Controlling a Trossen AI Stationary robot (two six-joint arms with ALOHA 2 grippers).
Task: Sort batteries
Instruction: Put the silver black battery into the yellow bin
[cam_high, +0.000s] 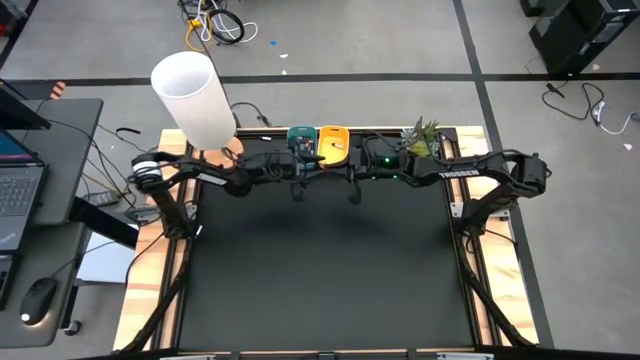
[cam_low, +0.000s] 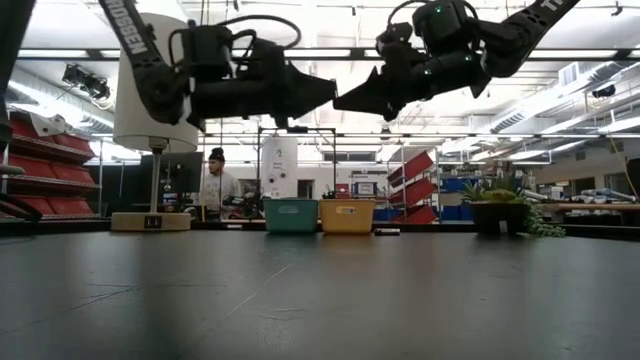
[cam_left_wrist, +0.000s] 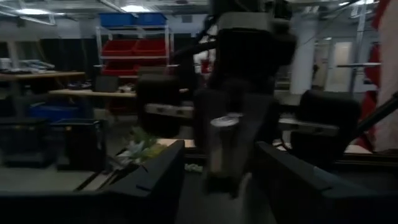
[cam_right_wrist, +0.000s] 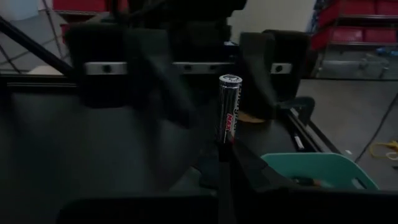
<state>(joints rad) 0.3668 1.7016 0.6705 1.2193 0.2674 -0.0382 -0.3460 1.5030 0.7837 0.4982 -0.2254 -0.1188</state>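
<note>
A black battery (cam_right_wrist: 228, 107) with a silver top cap and red lettering stands upright in the air over the table's far part, with my right gripper (cam_right_wrist: 225, 149) shut on it. My left gripper (cam_left_wrist: 221, 152) faces it from the table's left, open. Its two fingers (cam_left_wrist: 158, 177) stand on either side of the battery (cam_left_wrist: 222, 146) without touching it. In the low view the two grippers meet tip to tip, left (cam_low: 327, 92) and right (cam_low: 343, 103), high above the tabletop. The teal bin (cam_high: 302, 142) and the yellow bin (cam_high: 334, 145) sit at the far edge. My right gripper pinches the battery's lower end (cam_right_wrist: 226, 138) between its two fingers. The fingers come about level from the table's right side. The battery stands upright above the fingertips, its silver cap up, lifted clear of the table.
A white lamp (cam_high: 195, 95) stands at the far left corner and a small plant (cam_high: 422, 138) at the far right. The teal bin (cam_right_wrist: 317, 169) lies just beyond and below the grippers. A person (cam_low: 215, 185) shows in the room behind the table. The black tabletop (cam_high: 320, 270) stretches toward the near edge.
</note>
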